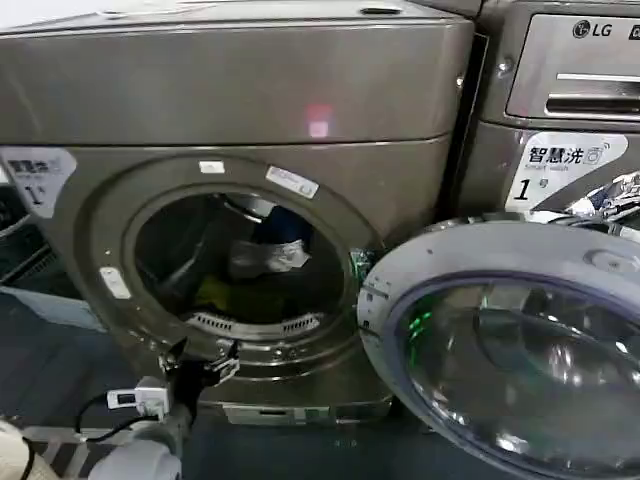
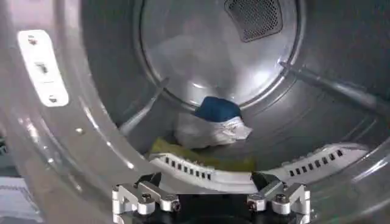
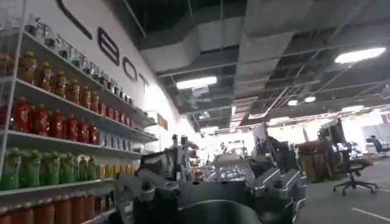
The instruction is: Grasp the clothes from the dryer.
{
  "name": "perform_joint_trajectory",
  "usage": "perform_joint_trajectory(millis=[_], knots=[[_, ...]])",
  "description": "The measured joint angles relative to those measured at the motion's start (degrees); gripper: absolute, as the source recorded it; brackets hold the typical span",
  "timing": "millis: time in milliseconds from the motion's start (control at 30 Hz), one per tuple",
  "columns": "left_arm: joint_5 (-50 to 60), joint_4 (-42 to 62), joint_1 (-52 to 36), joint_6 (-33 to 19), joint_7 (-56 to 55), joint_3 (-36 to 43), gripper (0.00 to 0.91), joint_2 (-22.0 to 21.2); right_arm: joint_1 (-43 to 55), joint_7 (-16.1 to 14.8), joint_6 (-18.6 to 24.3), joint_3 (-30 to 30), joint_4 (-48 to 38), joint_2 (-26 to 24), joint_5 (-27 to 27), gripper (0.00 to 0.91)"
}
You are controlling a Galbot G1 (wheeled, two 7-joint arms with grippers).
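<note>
The dryer is the big bronze-grey machine with its round porthole open. Its glass door is swung out to the right. The clothes lie low in the drum: a white-grey piece, a dark blue one on top of it, and a yellow-green one in front. In the head view the white-grey piece sits mid-drum. My left gripper hovers just outside the porthole's lower rim, open and empty, its fingers wide apart. My right gripper points away into the room, open and holding nothing.
The LG-marked machine stands to the right behind the open door. A perforated lint guard runs along the drum's front lip. Drum ribs stick out inside. Shelves of bottles fill the room beside the right arm.
</note>
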Motion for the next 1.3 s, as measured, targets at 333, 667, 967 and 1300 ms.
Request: perform_joint_trajectory(millis=[333, 667, 967, 1300], knots=[[-0.20, 0.23, -0.26, 0.00, -0.16, 0.10, 0.907, 0.30, -0.12, -0.06, 0.16, -0.45, -0.64, -0.15, -0.12, 0.907], [-0.31, 0.80, -0.80, 0.00, -0.38, 0.15, 0.907, 0.21, -0.16, 0.26, 0.19, -0.90, -0.43, -0.39, -0.53, 0.907], [1.54, 2.51, -2.39, 0.00, 0.49, 0.41, 0.907, -0.68, 0.08, 0.32, 0.84, -1.01, -0.74, -0.21, -1.36, 0.907], [10.21, 7.01, -8.16, 0.00, 8.19, 0.22, 0.907, -0.36, 0.48, 0.04, 1.26, -1.72, -0.99, -0.34, -1.66, 0.907]])
